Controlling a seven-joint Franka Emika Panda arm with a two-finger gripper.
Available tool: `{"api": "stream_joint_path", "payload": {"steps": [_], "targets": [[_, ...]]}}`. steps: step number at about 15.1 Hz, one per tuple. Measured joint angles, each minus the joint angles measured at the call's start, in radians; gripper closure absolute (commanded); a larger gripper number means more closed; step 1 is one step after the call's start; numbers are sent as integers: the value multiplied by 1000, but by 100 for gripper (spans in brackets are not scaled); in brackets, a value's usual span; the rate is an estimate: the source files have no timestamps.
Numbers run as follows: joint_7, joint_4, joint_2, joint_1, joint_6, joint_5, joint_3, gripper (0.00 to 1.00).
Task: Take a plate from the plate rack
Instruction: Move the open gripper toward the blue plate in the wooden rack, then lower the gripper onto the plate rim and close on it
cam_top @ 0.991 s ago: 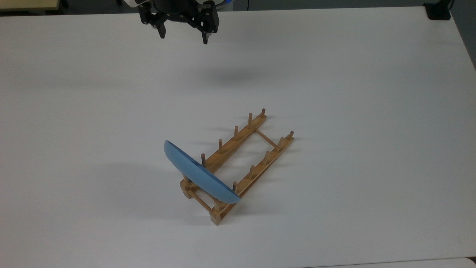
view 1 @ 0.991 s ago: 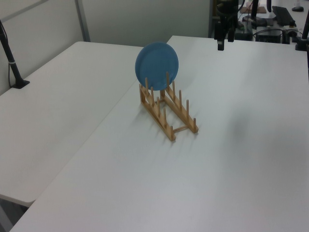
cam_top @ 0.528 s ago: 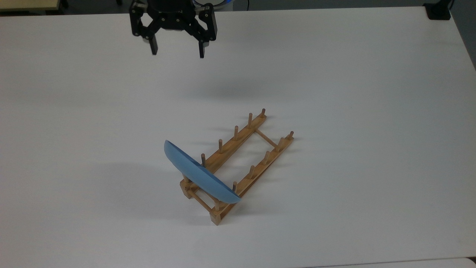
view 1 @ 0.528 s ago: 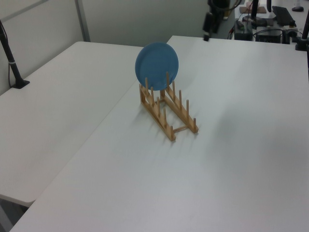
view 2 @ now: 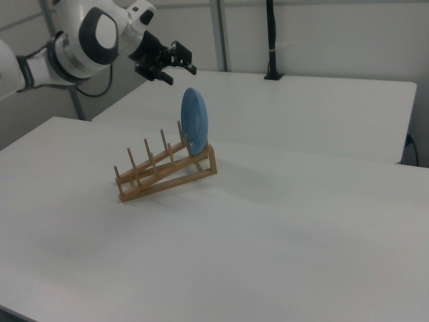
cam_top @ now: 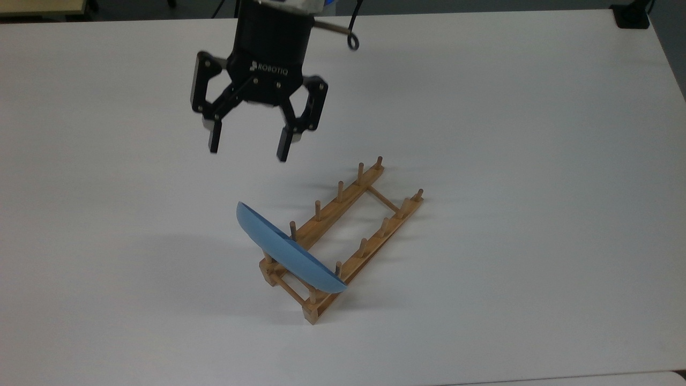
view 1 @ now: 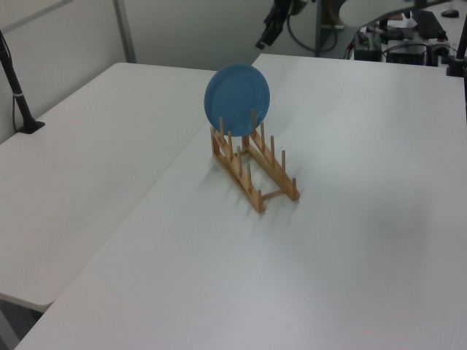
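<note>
A light-blue plate (cam_top: 286,252) (view 1: 236,99) (view 2: 195,121) stands on edge in the end slot of the wooden plate rack (cam_top: 351,225) (view 1: 255,171) (view 2: 164,173). The rack lies on the white table with its raised end under the plate. My black gripper (cam_top: 247,151) (view 2: 181,66) hangs open in the air, well above the table and beyond the plate's upper rim in the top view. Nothing is between its fingers. In the left view the gripper (view 1: 268,33) sits high behind the plate.
The white table (cam_top: 509,134) stretches wide around the rack. A second white table (view 1: 87,138) adjoins it on the left view's left. A black post base (cam_top: 631,16) stands at the top view's far right corner. Equipment clutters the left view's top right.
The gripper has come forward and nearer to the plate, staying open. In the left view it moved leftward. Plate and rack have not moved.
</note>
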Motion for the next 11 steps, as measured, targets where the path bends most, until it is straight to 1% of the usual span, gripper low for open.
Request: {"api": "stream_joint_path", "payload": {"steps": [1, 3, 4, 5, 7, 9, 11], "targets": [[0, 20, 22, 10, 18, -34, -16, 18], [4, 75, 67, 25, 23, -72, -38, 18], [5, 104, 90, 30, 23, -91, -44, 18], [6, 129, 112, 33, 23, -115, -45, 21], [11, 162, 157, 45, 23, -163, -49, 21], [18, 208, 226, 75, 23, -180, -70, 21], [18, 239, 268, 88, 23, -181, -80, 22]]}}
